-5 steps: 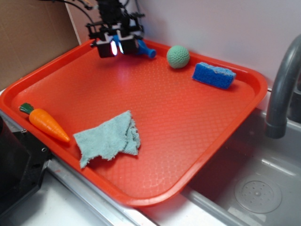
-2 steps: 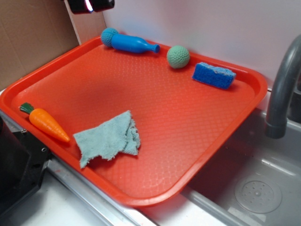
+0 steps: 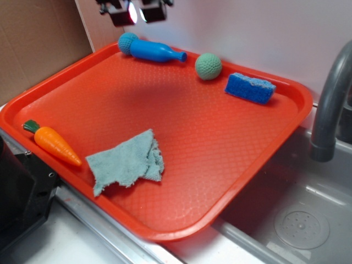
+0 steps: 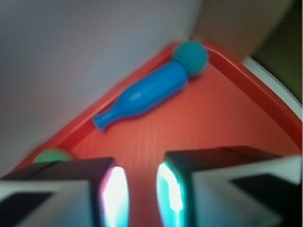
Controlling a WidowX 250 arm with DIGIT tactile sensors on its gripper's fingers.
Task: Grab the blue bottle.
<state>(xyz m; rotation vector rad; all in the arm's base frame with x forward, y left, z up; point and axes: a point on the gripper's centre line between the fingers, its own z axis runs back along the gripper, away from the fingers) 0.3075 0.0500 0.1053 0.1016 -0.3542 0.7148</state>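
Note:
The blue bottle (image 3: 155,52) lies on its side at the far edge of the red tray (image 3: 181,132), its neck pointing right and its base against a blue-teal crocheted ball (image 3: 127,42). It also shows in the wrist view (image 4: 142,97), with the ball (image 4: 190,57) at its fat end. My gripper (image 3: 138,12) hangs high above the tray's back left corner, above the bottle and apart from it. Its jaws stand a little apart with nothing between them; in the wrist view the gripper (image 4: 142,196) shows bare tray in the gap.
A green crocheted ball (image 3: 208,66) and a blue sponge (image 3: 250,87) lie along the tray's back right. A teal cloth (image 3: 127,161) and a toy carrot (image 3: 52,143) lie at the front left. A grey faucet (image 3: 330,104) and sink are on the right, with a wall behind.
One second ago my gripper was low over the bottle's fat end. It has since lifted clear, swung left, then come back right; the bottle stays on the tray.

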